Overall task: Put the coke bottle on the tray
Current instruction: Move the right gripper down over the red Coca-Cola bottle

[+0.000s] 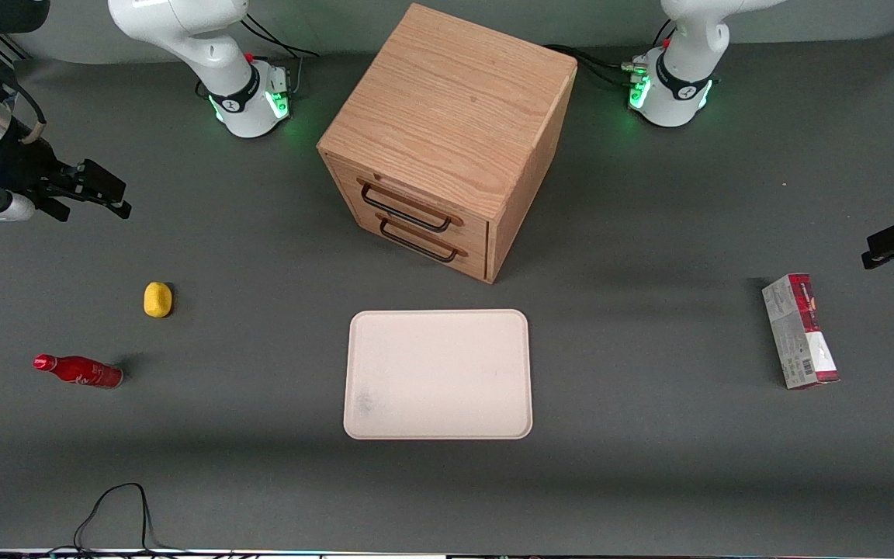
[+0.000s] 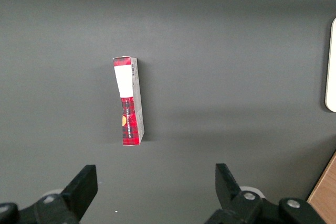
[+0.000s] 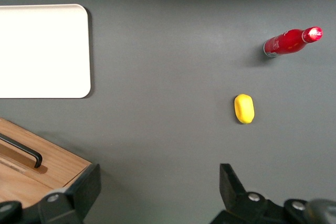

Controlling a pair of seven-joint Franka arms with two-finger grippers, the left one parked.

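The coke bottle (image 1: 78, 371) is small, glossy red with a red cap, and lies on its side on the grey table toward the working arm's end; it also shows in the right wrist view (image 3: 291, 41). The cream tray (image 1: 438, 374) lies flat in front of the wooden drawer cabinet, and it holds nothing; its corner shows in the right wrist view (image 3: 44, 51). My gripper (image 1: 109, 196) hangs high above the table, farther from the front camera than the bottle and well apart from it. In the right wrist view the gripper (image 3: 157, 184) is open and empty.
A yellow lemon-shaped object (image 1: 157, 300) lies between gripper and bottle. The wooden drawer cabinet (image 1: 447, 140) with two black handles stands at the table's middle. A red-and-white carton (image 1: 800, 331) lies toward the parked arm's end. A black cable (image 1: 117, 512) loops at the front edge.
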